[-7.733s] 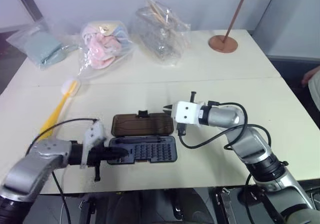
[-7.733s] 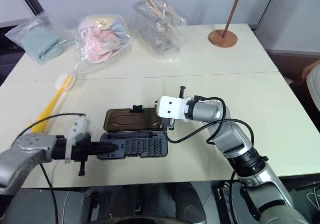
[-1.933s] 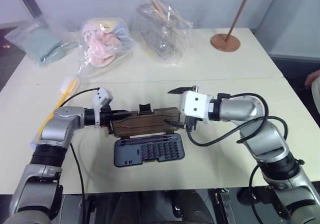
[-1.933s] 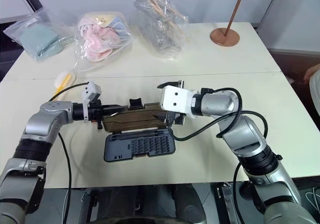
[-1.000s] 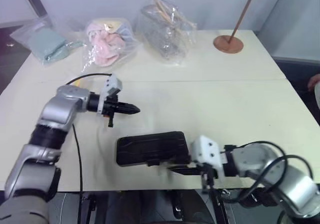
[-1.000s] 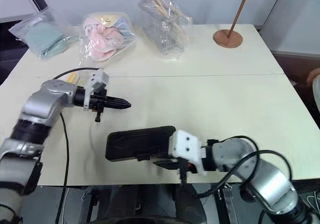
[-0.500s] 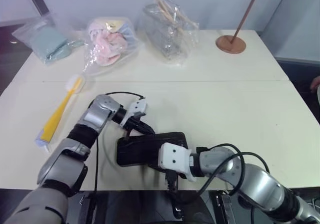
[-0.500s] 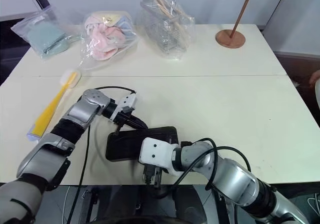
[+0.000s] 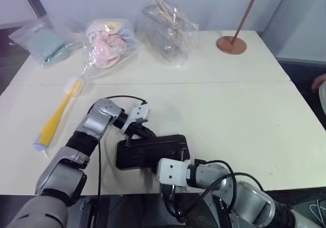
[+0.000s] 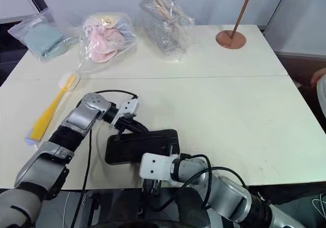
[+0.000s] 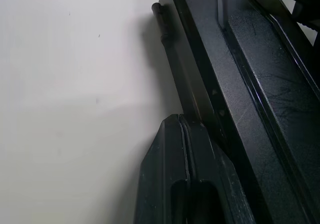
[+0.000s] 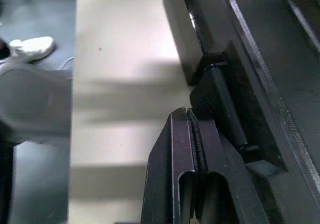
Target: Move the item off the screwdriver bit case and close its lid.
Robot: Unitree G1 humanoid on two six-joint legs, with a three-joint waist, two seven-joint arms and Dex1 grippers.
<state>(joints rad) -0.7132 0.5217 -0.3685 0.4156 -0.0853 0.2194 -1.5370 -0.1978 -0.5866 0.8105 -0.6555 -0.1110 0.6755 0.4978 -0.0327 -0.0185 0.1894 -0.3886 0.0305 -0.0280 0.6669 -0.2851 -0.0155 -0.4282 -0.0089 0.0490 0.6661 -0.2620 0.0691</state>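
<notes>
1. While the lid (image 9: pixel 153 149) is seen lying flat down on the screwdriver bit case (image 10: pixel 140 145), the whole thing reads as one glossy dark slab near the front edge of the white surface (image 9: pixel 239 116).
2. The left hand (image 9: pixel 145 132) is found at about the middle of the case's far edge, fingers pressed together with nothing between them; in the left wrist view the black fingers (image 11: pixel 175 179) are seen shut right against the case's edge.
3. The right hand (image 10: pixel 153 181) is tucked in at the near side of the case, by the front edge of the surface. Its fingers (image 12: pixel 185 169) are closed on each other too, just beside the small black latch tab (image 12: pixel 220 91), as shown in the right wrist view. Whether the tab is actually touched can't be told.
4. The brush (image 9: pixel 57 116) is seen off the case entirely, laid out on the surface well to the left, white oval head toward the far side, yellow handle running back to the pale end near the front-left.
5. Along the far side, a clear bag of pink cloth (image 9: pixel 104 49), a bag with something pale green (image 9: pixel 43 42), and a crinkly clear bag (image 9: pixel 168 29) are lined up, with a copper-coloured lamp base (image 9: pixel 232 44) at the far right.
</notes>
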